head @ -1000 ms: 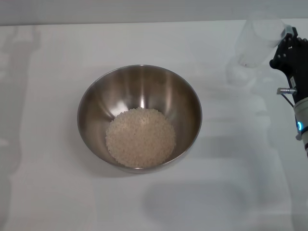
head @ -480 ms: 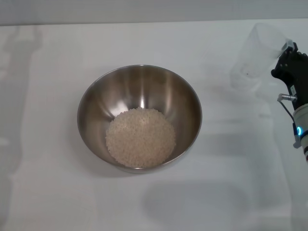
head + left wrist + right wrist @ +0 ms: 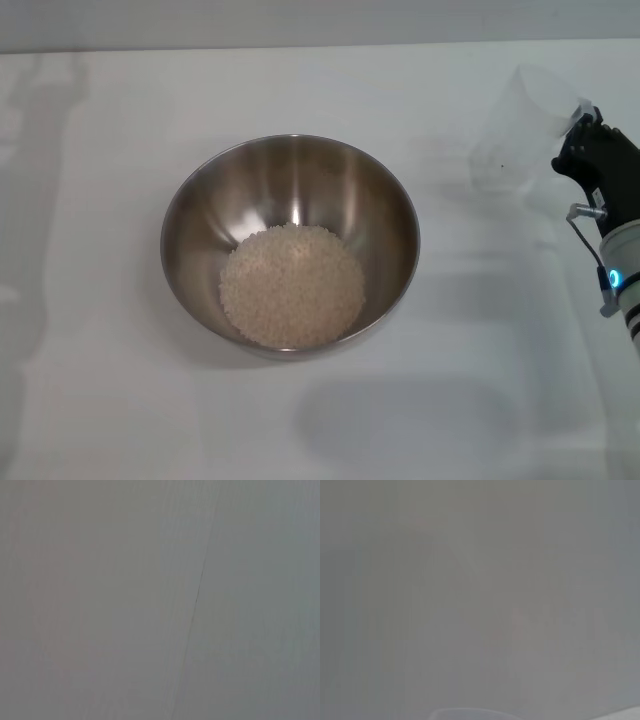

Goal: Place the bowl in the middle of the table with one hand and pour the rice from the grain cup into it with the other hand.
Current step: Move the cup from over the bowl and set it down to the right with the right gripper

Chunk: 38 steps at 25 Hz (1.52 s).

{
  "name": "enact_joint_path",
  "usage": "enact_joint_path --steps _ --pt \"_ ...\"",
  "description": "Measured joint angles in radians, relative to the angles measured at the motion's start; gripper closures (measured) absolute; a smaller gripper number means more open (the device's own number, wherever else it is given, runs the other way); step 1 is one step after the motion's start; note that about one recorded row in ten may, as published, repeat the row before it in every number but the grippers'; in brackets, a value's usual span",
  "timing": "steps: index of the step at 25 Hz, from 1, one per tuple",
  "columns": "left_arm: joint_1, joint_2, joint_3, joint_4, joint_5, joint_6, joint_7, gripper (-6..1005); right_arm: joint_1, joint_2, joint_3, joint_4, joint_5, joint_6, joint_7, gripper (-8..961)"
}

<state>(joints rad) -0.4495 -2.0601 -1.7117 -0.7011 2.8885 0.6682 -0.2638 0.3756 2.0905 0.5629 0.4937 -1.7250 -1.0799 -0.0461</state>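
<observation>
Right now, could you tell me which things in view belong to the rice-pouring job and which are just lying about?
Belonging to the job:
- bowl, mid-table
- rice, lying in the bowl
- grain cup, looking empty, at the right gripper near the table's right edge
- table

Just lying about:
- nothing visible; the left gripper is out of view

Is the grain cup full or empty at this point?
Empty: the grain cup, held by the right gripper, looks clear, and the rice lies in the bowl.
</observation>
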Motion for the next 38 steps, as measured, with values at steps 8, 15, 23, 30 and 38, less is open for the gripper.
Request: enact_joint_path --steps 8,15,23,30,38 --pt "0.0 0.001 0.0 0.0 0.0 0.0 0.0 496 -0.003 -0.001 0.0 -0.004 -0.002 0.049 0.041 917" --pt "-0.001 0.002 0.001 0.0 0.0 0.003 0.0 496 0.004 -0.003 0.0 -0.015 -0.002 0.093 0.055 910" --pt "-0.002 0.001 0.005 0.0 0.0 0.007 0.0 496 0.005 -0.003 0.0 -0.031 -0.003 0.121 0.055 902" --pt "0.008 0.001 0.015 -0.022 0.0 0.007 0.0 495 0.005 -0.005 0.0 -0.032 -0.008 0.13 0.055 895" --pt "0.012 -0.001 0.017 -0.029 0.0 0.008 0.0 496 0.006 -0.007 -0.019 -0.029 -0.012 0.131 0.06 869"
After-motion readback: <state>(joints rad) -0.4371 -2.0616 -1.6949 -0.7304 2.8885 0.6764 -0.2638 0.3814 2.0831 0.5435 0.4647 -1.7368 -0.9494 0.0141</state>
